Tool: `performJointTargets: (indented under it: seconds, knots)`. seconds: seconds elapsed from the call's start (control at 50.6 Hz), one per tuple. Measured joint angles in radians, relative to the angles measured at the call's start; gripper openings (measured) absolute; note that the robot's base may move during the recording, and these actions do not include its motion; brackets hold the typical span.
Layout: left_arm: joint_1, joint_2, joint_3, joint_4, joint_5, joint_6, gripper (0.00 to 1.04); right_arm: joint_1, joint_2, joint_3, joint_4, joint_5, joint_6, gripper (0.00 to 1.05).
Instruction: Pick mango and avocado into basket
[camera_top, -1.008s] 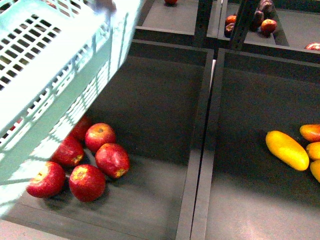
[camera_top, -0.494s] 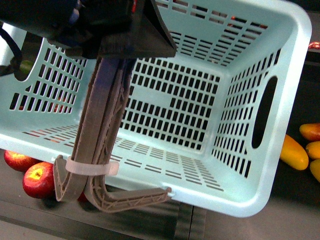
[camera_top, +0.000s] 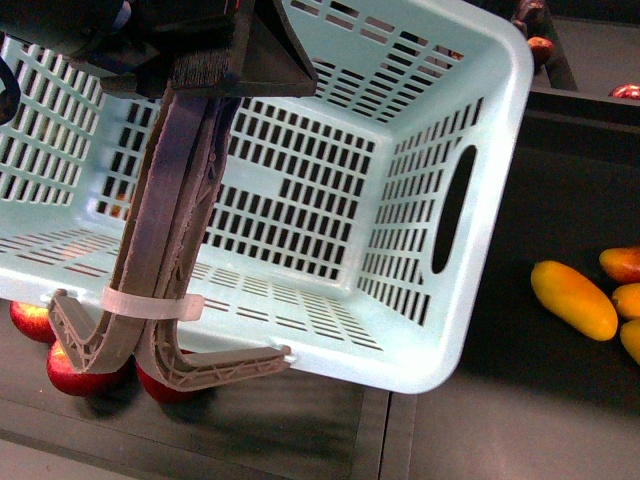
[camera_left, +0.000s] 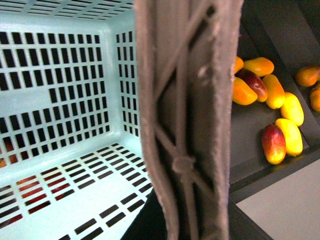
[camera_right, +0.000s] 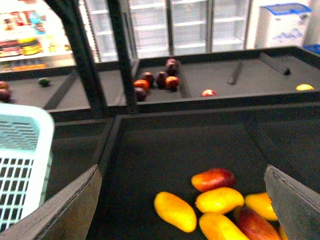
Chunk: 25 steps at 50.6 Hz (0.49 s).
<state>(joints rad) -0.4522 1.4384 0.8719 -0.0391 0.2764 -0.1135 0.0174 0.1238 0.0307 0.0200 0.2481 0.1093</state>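
The light teal basket (camera_top: 400, 130) fills the front view, tilted and held up by my left gripper's brown ribbed fingers (camera_top: 170, 260), which a white zip tie binds. My left gripper (camera_top: 205, 45) is shut on the basket's rim; in the left wrist view the fingers run down the middle. The basket holds nothing. Several yellow-orange mangoes (camera_top: 573, 298) lie in the right bin; they also show in the right wrist view (camera_right: 175, 211) and the left wrist view (camera_left: 292, 135). My right gripper (camera_right: 185, 200) is open above them. An avocado can be made out in the far left bin behind.
Red apples (camera_top: 75, 370) lie in the left bin under the basket. A dark divider (camera_top: 385, 440) separates the two bins. Further bins behind hold dark red fruit (camera_right: 157, 80). The basket's corner (camera_right: 25, 160) shows in the right wrist view. Glass-door fridges stand far off.
The basket has swung from the upper left down across the view, open side now facing me, then shifted a little left, uncovering more of the mangoes.
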Motion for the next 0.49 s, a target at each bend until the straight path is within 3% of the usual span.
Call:
performJointTargets:
  seconds: [0.277,0.494]
  knots:
    - [-0.007,0.000,0.000,0.000,0.014,0.001,0.07,-0.341,0.614,0.262,0.251,-0.217,0.006,0.97]
    - [-0.001,0.000,0.000,0.000,-0.008,0.001,0.07,-0.465,1.181,0.428,0.388,-0.372,-0.190,0.97]
